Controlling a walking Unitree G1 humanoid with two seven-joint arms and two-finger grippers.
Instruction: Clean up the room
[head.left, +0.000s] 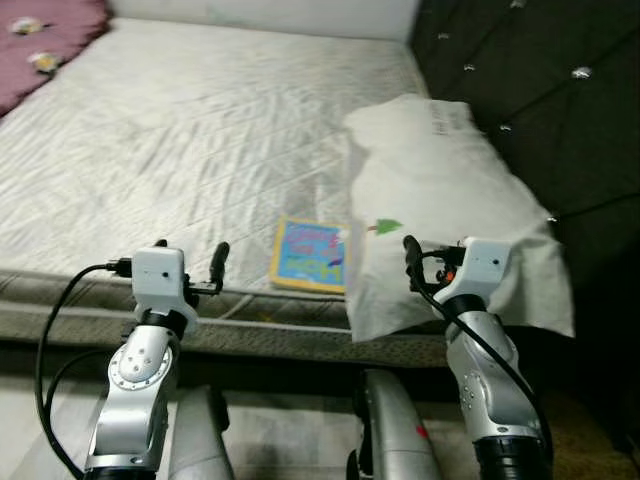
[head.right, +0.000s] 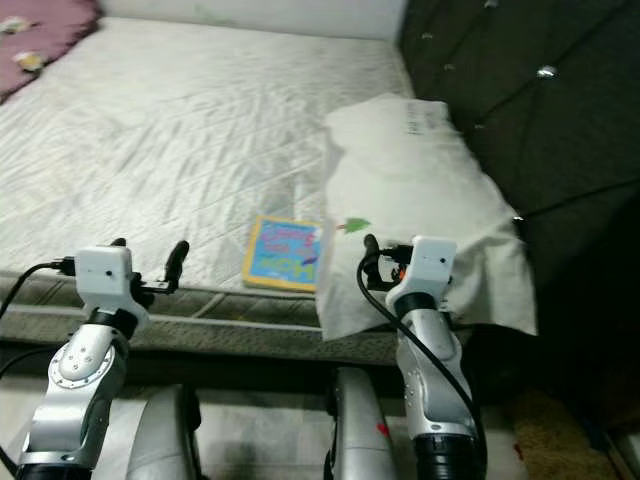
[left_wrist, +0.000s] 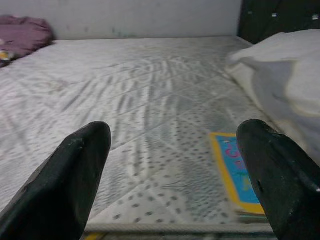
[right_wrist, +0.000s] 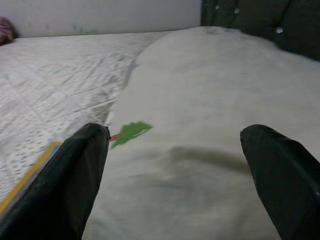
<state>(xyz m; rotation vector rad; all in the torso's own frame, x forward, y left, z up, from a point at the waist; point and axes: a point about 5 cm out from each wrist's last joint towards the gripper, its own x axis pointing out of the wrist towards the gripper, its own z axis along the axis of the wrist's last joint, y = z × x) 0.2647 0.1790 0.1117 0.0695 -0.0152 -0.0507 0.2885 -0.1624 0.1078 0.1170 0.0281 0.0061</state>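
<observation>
White quilted mattress (head.left: 190, 130) fills the bed, ending at a dark tufted headboard (head.left: 540, 90). One colourful book (head.left: 310, 255) lies near its front edge, just beside one white pillow (head.left: 450, 200) on the right. One purple blanket (head.left: 45, 35), perhaps with small toys on it, sits far left. Left gripper (left_wrist: 170, 170) and right gripper (right_wrist: 175, 170) hover at the edge, fingers spread, holding nothing.

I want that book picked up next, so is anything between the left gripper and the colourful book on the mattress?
Nothing visible: only bare white quilted mattress lies between the open left gripper and the yellow-edged blue book; the white pillow borders the book's far side.
</observation>
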